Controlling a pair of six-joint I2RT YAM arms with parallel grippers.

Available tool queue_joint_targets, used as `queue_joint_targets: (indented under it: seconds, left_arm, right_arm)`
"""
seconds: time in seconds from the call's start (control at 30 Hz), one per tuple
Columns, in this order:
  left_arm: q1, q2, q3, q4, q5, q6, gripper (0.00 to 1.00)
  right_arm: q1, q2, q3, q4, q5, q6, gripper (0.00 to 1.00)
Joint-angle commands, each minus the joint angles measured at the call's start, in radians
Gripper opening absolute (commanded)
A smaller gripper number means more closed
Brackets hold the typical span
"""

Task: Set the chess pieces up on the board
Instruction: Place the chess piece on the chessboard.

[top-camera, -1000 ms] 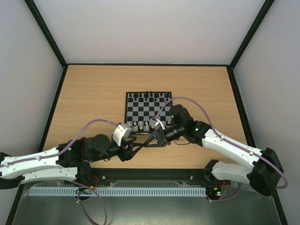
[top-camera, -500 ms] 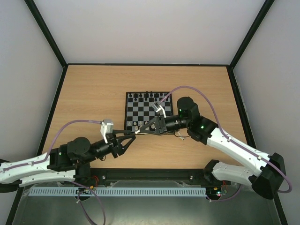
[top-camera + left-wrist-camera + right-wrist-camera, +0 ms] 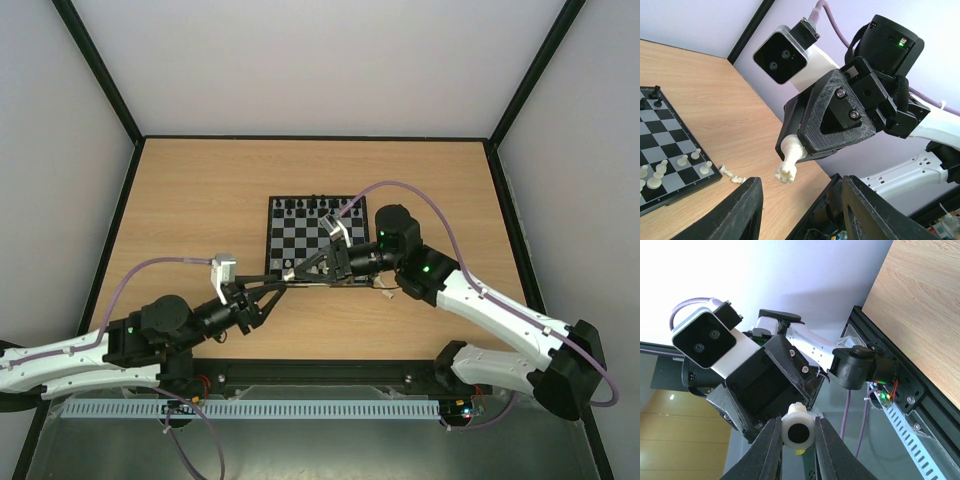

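A cream chess piece (image 3: 787, 162) is gripped in the closed right pincer (image 3: 799, 429) and held over the near left corner of the board (image 3: 310, 236). The left pincer (image 3: 800, 212) is held open just before it. Table is left all round the board, bounded by a black frame (image 3: 118, 215) and pale walls (image 3: 60, 150).

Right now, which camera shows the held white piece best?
Left wrist view: the white piece sticks out side-on from the right claw. Right wrist view shows only its round base; the top view, a tiny speck.
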Motion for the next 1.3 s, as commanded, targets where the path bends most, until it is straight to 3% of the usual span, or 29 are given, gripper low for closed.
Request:
queue_joint_targets:
  seconds: [0.0, 0.4, 0.63, 1.13, 1.27]
  left_arm:
    - [-0.001, 0.001, -0.019, 0.053, -0.025, -0.005, 0.46]
    - [0.070, 0.035, -0.024, 0.088, 0.057, -0.004, 0.46]
    - [0.112, 0.051, -0.023, 0.100, 0.115, -0.003, 0.41]
    - [0.141, 0.060, -0.026, 0.102, 0.173, -0.007, 0.12]
    - [0.146, 0.072, -0.013, 0.082, 0.172, -0.007, 0.10]
  right_arm:
    - [0.001, 0.015, 0.010, 0.053, -0.023, 0.018, 0.09]
    - [0.018, 0.023, 0.009, 0.081, -0.041, 0.033, 0.09]
    - [0.022, 0.023, 0.005, 0.082, -0.041, 0.031, 0.09]
    - [0.021, 0.028, 0.003, 0.082, -0.040, 0.027, 0.09]
    - [0.022, 0.026, 0.001, 0.072, -0.038, 0.022, 0.11]
